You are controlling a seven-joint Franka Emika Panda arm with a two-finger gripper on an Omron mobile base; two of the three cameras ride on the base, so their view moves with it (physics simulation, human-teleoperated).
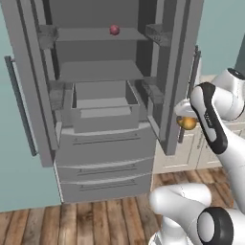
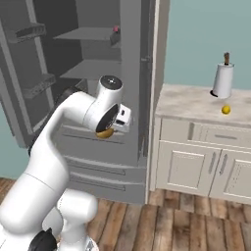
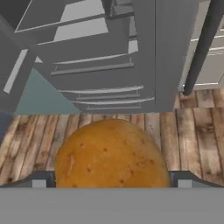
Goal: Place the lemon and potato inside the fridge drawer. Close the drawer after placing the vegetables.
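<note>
The brown-orange potato hangs in the air between my fingertips, well above the wooden floor. My gripper is shut on it, in front of the fridge's open right door. From the right base view the potato pokes out under the hand. The grey fridge drawer stands pulled out in the middle of the open fridge, to the left of and slightly beyond my hand. The yellow lemon lies on the marble counter to the right of the fridge.
A small dark red ball sits on the upper fridge shelf. A paper towel roll stands behind the lemon. The open right door with its wire bins is to the right of the way from my hand to the drawer. Lower freezer drawers are closed.
</note>
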